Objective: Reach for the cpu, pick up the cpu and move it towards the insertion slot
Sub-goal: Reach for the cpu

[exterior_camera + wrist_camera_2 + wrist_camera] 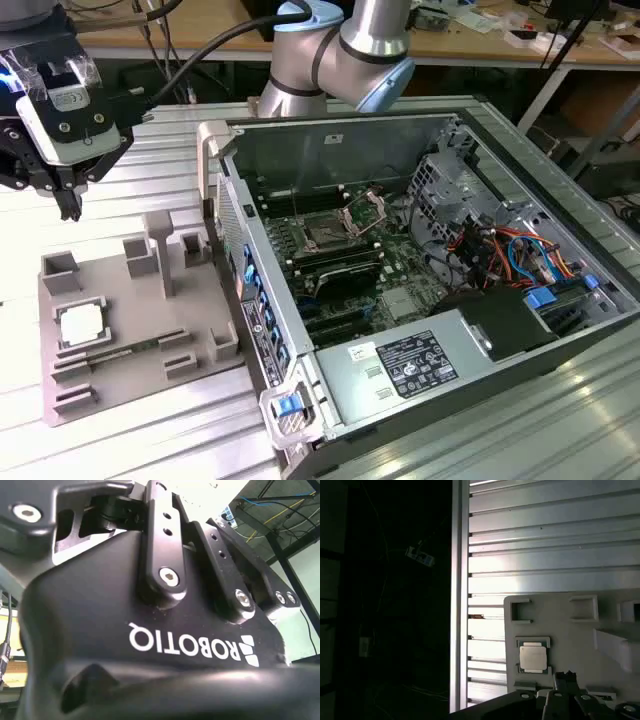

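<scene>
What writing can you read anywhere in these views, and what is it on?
Gripper housing, in the second wrist view: white maker's lettering, seen upside down; a brand mark, so not quoted.
Black label on the power supply in the exterior view: print too small to read.
White sticker beside it: too small to read.
cpu top: no legible print.

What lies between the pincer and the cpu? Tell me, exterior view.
In the exterior view: a strip of ribbed metal table, then a small upright bracket at the edge of the grey tray. Nothing else separates the pincer from the cpu.
</scene>
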Action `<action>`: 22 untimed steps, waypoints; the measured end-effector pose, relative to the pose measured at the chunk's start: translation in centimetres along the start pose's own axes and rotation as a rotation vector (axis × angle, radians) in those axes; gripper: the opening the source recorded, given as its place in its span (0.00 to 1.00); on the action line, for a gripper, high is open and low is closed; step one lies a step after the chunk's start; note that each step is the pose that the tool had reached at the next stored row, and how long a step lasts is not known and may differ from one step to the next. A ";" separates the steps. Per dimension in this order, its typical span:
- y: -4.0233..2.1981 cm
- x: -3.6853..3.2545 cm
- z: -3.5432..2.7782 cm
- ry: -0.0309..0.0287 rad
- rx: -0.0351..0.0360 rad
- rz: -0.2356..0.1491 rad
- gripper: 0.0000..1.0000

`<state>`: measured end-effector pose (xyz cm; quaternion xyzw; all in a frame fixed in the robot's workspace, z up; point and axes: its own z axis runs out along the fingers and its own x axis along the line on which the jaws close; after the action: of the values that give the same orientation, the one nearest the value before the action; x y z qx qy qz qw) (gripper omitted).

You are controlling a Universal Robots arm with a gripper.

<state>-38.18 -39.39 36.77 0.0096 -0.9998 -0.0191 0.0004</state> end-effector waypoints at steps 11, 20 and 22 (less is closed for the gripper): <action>0.00 0.14 0.16 0.0001 0.0001 0.000 0.11; -0.01 0.15 0.47 0.0000 0.0000 0.000 0.11; -0.01 0.16 0.49 0.0000 0.0000 0.000 0.11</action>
<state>-38.34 -39.39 36.27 0.0096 -0.9998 -0.0191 0.0004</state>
